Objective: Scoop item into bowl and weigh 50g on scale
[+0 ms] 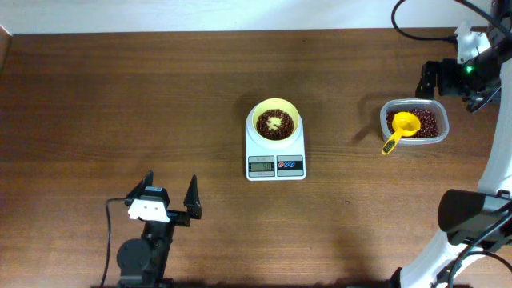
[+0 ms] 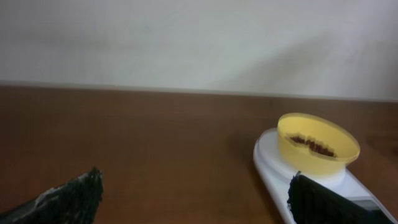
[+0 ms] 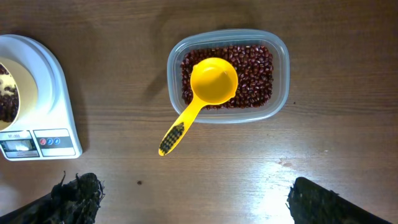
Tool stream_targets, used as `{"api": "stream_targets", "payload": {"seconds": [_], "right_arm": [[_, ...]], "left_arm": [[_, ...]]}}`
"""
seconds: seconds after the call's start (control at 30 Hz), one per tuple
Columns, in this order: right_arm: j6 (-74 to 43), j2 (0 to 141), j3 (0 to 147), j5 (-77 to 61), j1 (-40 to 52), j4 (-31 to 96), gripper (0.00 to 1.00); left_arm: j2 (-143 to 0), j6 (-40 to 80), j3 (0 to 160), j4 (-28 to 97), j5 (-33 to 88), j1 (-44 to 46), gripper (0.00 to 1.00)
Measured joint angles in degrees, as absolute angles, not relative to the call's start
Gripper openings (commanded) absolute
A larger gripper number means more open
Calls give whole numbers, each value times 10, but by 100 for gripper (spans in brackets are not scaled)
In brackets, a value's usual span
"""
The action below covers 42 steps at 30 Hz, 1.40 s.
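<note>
The pale-yellow bowl (image 1: 275, 122) stands on the white scale (image 1: 275, 164) at mid-table and holds some dark reddish-brown beans (image 1: 275, 128). More beans (image 3: 252, 74) fill a clear plastic container (image 3: 283, 62) at the right, with a yellow scoop (image 3: 208, 87) resting in it, handle over the rim. My left gripper (image 1: 171, 189) is open and empty, low at the front left; its view shows the bowl (image 2: 318, 144) on the scale (image 2: 273, 168). My right gripper (image 3: 193, 199) is open and empty, held above the container; the overhead shows the arm's wrist (image 1: 460, 76).
The scale's display (image 1: 262, 166) and red and blue buttons (image 1: 290, 166) face the front edge. The right arm's base (image 1: 472, 212) stands at the front right. A small dark speck (image 3: 139, 183) lies on the wood near the scoop handle.
</note>
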<state>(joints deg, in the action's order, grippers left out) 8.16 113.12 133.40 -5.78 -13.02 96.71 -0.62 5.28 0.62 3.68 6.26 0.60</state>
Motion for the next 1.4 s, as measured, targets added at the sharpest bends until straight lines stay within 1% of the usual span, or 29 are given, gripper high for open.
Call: {"api": "stream_targets", "payload": {"seconds": [1.0,1.07,1.23,1.4], "right_arm": [[82,1131,1334,-58,-130,966,99],[81,1131,1334,-58,-130,917,99],[82,1131,1334,-58,-126,881,99],[82,1131,1334,-62,-76,829,99]], "left_arm": [[-7,65,6,39,55,5,99],[-7,65,6,39,55,5,99],[-7,65,6,39,53,5,99],[-7,65,6,39,53,5,99]]}}
